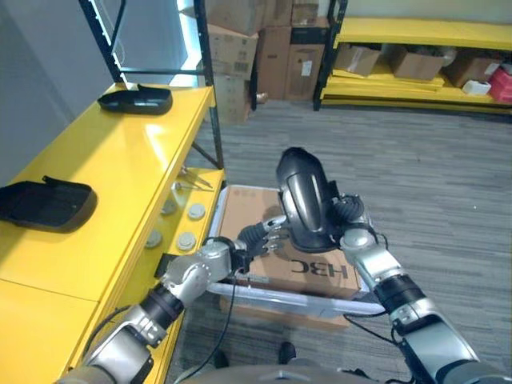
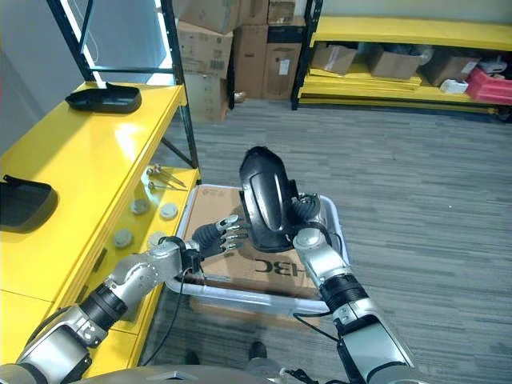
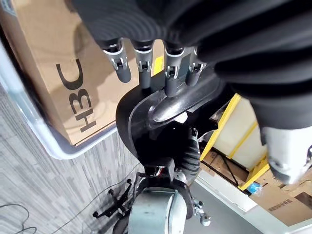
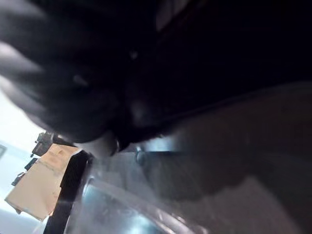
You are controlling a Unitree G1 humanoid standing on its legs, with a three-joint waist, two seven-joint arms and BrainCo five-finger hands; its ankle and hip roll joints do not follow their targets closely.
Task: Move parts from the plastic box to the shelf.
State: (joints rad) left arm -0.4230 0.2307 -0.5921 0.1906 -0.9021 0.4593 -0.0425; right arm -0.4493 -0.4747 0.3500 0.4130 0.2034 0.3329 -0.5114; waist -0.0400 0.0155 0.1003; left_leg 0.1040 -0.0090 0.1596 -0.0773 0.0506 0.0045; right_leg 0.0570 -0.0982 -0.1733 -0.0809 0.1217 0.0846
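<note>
Yellow shelf (image 1: 104, 172) already carries two black parts; a third part (image 1: 302, 200) hangs above the plastic box (image 2: 264, 300), right robot hand (image 1: 346, 214) grasping it, left robot hand (image 1: 264, 234) released alongside.

Grey striped carpet (image 1: 416, 152) covers the floor of a storeroom; on the left stands a yellow rack (image 1: 104, 172) with black uprights (image 1: 204, 72), and beside it a plain grey wall (image 1: 36, 88) runs back toward a bright lit opening (image 1: 152, 36) behind the rack. At the far side brown cardboard cartons (image 1: 260, 48) are stacked against the wall; to their right a second low yellow rack (image 1: 416, 32) on a black post carries more open cartons (image 1: 416, 62) and something red (image 1: 502, 80) at its end.
</note>
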